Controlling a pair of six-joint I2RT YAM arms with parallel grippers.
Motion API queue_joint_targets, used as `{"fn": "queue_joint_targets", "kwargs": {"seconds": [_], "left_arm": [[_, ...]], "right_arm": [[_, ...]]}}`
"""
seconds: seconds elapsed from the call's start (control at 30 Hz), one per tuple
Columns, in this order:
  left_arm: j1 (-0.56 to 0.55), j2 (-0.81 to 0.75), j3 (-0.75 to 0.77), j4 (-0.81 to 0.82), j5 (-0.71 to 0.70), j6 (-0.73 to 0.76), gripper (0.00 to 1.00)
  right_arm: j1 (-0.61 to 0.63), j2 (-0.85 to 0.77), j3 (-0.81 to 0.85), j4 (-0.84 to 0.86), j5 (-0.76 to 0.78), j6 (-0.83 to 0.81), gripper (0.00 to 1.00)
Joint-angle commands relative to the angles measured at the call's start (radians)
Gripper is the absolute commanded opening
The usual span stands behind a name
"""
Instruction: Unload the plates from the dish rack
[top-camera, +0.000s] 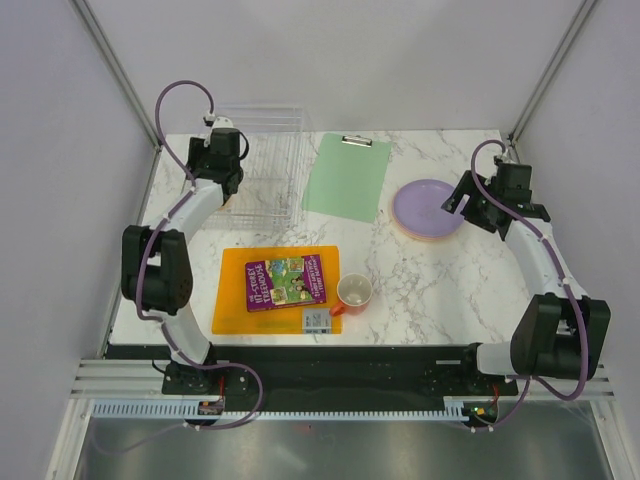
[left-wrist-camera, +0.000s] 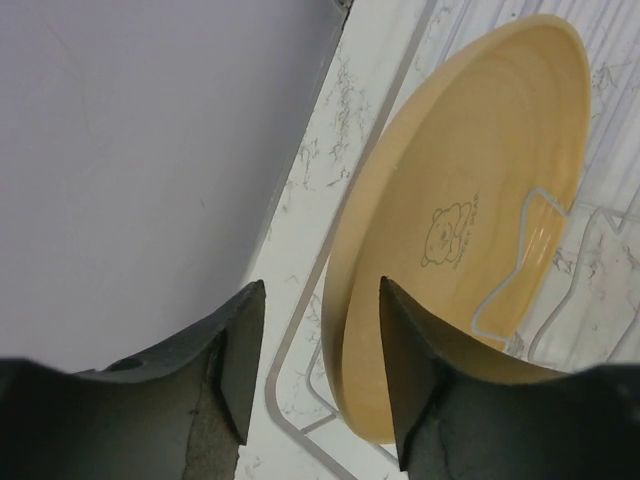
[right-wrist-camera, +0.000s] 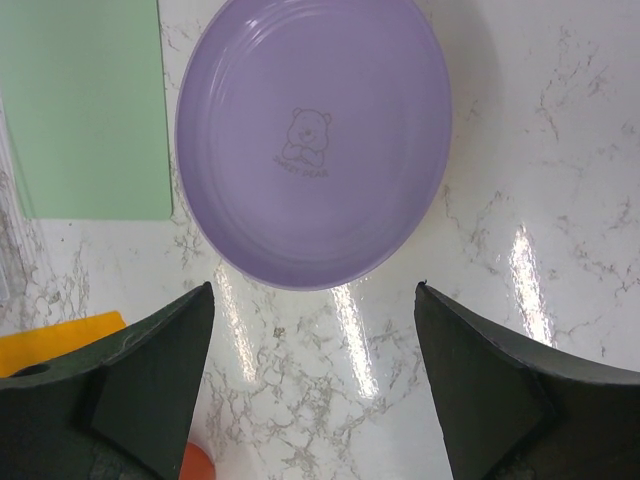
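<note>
A yellow-orange plate (left-wrist-camera: 470, 200) with a bear print stands on edge in the clear wire dish rack (top-camera: 268, 165) at the back left; in the top view my left arm hides it. My left gripper (left-wrist-camera: 320, 290) is open and straddles the plate's near rim, with the right finger (left-wrist-camera: 410, 370) against its face and a gap on the left side. The lilac plate (right-wrist-camera: 310, 140) lies flat at the right (top-camera: 428, 206), with a pinkish rim showing under it. My right gripper (right-wrist-camera: 315, 290) is open and empty just beside the lilac plate.
A green clipboard (top-camera: 347, 177) lies between the rack and the lilac plate. An orange cutting board (top-camera: 230, 300) at the front holds a purple book (top-camera: 286, 281) and a small grey box (top-camera: 317, 320). A small orange cup (top-camera: 355, 292) stands at its right edge. A wall is close on the left.
</note>
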Motion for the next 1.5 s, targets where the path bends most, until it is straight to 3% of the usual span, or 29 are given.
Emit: {"fn": "queue_joint_targets", "kwargs": {"seconds": [0.0, 0.13, 0.23, 0.33, 0.47, 0.8, 1.17, 1.47], "left_arm": [[0.000, -0.042, -0.007, 0.087, -0.071, 0.018, 0.45], [-0.005, -0.073, -0.041, 0.108, -0.076, 0.029, 0.39], [-0.005, -0.078, -0.050, 0.118, -0.085, 0.033, 0.24], [-0.005, -0.067, -0.050, 0.118, -0.087, 0.029, 0.23], [-0.005, -0.056, -0.045, 0.116, -0.078, 0.009, 0.03], [-0.040, -0.082, -0.010, 0.125, -0.145, 0.087, 0.02], [-0.135, -0.073, -0.027, 0.484, -0.352, 0.450, 0.02], [-0.177, -0.203, -0.070, 0.523, -0.366, 0.503, 0.02]], "right_arm": [[0.005, 0.009, -0.008, 0.038, -0.007, -0.017, 0.88], [0.003, 0.009, -0.014, 0.041, -0.013, -0.014, 0.88], [0.003, 0.006, -0.017, 0.041, -0.020, -0.014, 0.88], [0.005, -0.001, -0.018, 0.040, -0.026, -0.014, 0.88], [0.005, -0.004, -0.020, 0.038, -0.028, -0.015, 0.88], [0.003, 0.010, -0.023, 0.041, -0.042, -0.014, 0.88], [0.005, 0.001, -0.020, 0.037, -0.045, -0.015, 0.88], [0.011, -0.027, -0.002, 0.012, -0.030, -0.020, 0.88]]}}
